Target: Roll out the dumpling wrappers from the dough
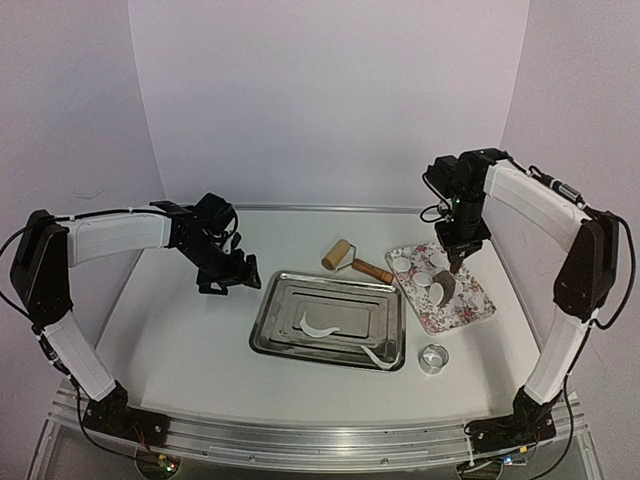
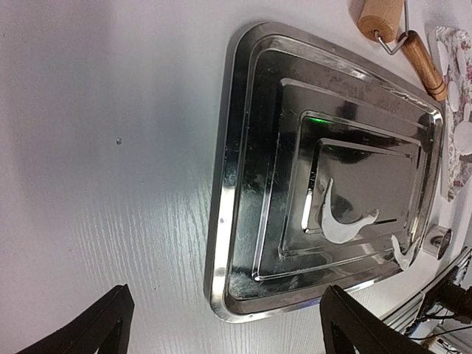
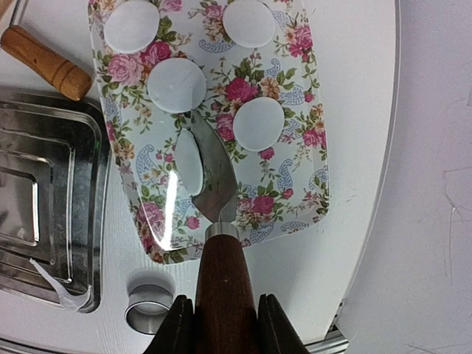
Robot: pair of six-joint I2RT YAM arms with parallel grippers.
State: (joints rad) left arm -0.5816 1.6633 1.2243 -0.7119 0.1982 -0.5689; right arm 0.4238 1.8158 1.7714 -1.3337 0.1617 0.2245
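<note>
White desk (image 1: pixel 180 340), matte, faint wood grain, with a metal rail (image 1: pixel 300 440) along the near edge where both arm bases sit. Nearest item is the metal ring cutter (image 1: pixel 433 358), upright on the desk just off the near right corner of the steel tray (image 1: pixel 265 335). The steel tray sits mid-desk and holds two thin curved dough scraps (image 2: pixel 341 221), one in the middle, one at the near right corner. Right of it, touching or nearly, is the floral tray (image 3: pixel 295 192). Four dumpling wrappers (image 3: pixel 177 83) lie flat on it, spaced apart; a fifth is tilted against the blade of a spatula (image 3: pixel 214 184). The right gripper (image 3: pixel 223 321) is pinching the spatula's dark wooden handle, blade tip down on the floral tray. The left gripper (image 2: pixel 228 324) has its fingers spread wide, holds nothing, and hangs above bare desk just left of the steel tray. The rolling pin (image 1: pixel 340 254) lies on the desk beyond the steel tray, handle pointing at the floral tray. Plain pale walls (image 1: pixel 330 100) close in the back and sides.
</note>
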